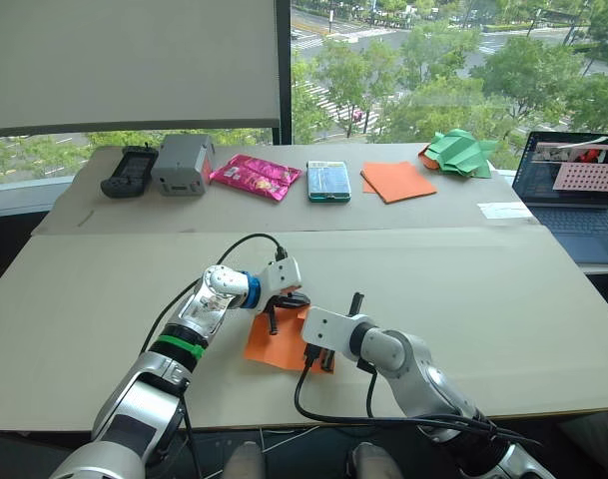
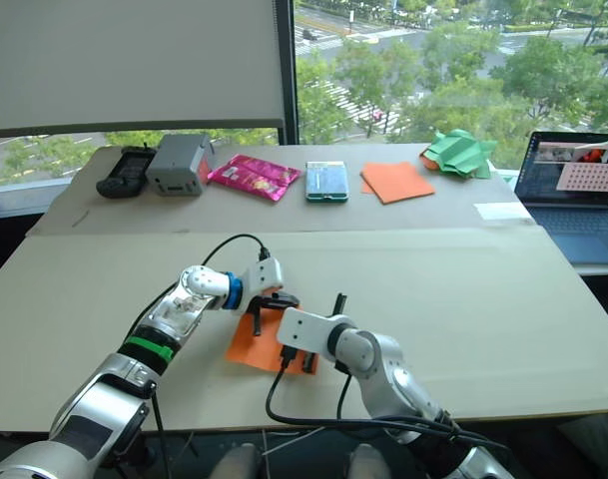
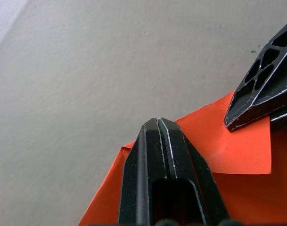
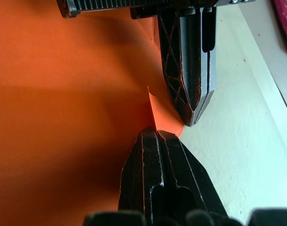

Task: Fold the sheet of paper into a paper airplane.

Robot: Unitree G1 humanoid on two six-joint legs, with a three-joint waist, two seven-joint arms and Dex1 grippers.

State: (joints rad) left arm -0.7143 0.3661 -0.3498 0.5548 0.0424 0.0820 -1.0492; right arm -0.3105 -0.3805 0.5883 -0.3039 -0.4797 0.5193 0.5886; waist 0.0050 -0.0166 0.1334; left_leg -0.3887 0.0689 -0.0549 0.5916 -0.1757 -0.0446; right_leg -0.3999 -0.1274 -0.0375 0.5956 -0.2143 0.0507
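light: daylight from the window [image 1: 433, 60] behind the worktop [image 1: 483, 299], bright, even
shadows: soft, short, under the arms
glare: none on the worktop; trees outside slightly washed out
focus: head views sharp; wrist views soft on the near black fingers

Pale table [image 1: 543, 299], big window [image 1: 433, 70] onto daylit trees, lowered white blind [image 1: 134, 60]

From the head I look forward and down over the worktop [image 1: 503, 329]; both wrist cameras sit very near the sheet of paper [image 3: 237, 155].
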